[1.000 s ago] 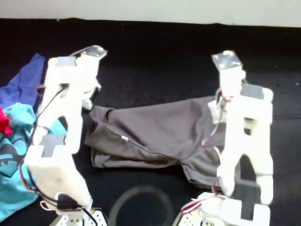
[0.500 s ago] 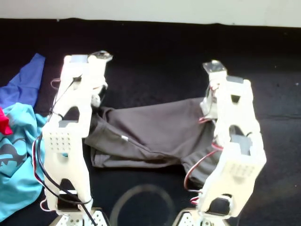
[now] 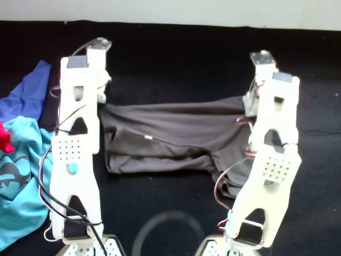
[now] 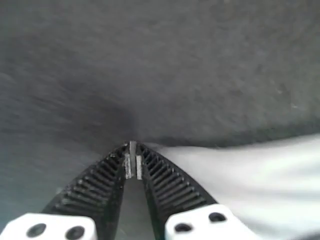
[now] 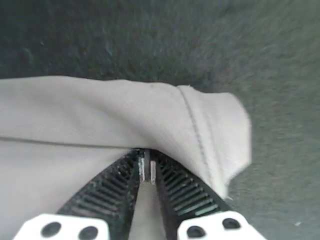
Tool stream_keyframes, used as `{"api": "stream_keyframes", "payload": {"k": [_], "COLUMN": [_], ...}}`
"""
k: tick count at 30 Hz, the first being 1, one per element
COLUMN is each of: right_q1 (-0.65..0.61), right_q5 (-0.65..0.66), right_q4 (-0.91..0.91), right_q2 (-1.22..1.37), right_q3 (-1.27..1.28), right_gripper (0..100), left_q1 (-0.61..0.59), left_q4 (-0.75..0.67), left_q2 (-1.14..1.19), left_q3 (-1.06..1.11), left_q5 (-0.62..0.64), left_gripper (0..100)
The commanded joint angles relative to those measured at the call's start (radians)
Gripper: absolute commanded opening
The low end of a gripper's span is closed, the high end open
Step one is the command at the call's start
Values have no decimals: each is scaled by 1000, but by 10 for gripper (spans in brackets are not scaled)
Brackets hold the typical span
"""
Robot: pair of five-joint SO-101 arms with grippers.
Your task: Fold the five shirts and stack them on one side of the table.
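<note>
Two white robot arms stand over a black table [image 3: 176, 64] with a gray shirt [image 3: 176, 141] stretched between them. The left gripper [image 4: 131, 162] is pinched down to a narrow point on one far corner of the shirt, its ribbed black fingers [image 4: 95, 182] meeting at the tips with the pale cloth [image 4: 250, 170] running off to one side. The right gripper [image 5: 146, 167] is likewise clamped tight on the opposite far corner, biting into a fold of the fabric [image 5: 75, 115] just beside a stitched hem. Seen from above, the shirt's far edge runs nearly straight from the left arm [image 3: 77, 144] to the right arm [image 3: 272, 160], while its near edge lies rumpled on the tabletop. At the table's left side, a blue shirt [image 3: 24, 98], a teal shirt [image 3: 21, 176] and a scrap of red cloth [image 3: 4, 140] lie heaped together, unfolded.
</note>
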Motion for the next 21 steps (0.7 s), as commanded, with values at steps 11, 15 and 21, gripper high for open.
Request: {"api": "stream_keyframes", "payload": {"k": [11, 15, 21], "right_q1": [-13, -7, 30], "right_q5": [-11, -11, -11], "right_q4": [392, 441, 444], "right_q2": [-13, -15, -33], "right_q3": [-510, -591, -599], "right_gripper": [8, 8, 8], "left_q1": [22, 90, 271], "left_q4": [267, 267, 244], "left_q2": [-70, -246, -507], "left_q3": [-271, 1, 446], "left_q5": [12, 72, 71], "left_gripper": [8, 8, 8]}}
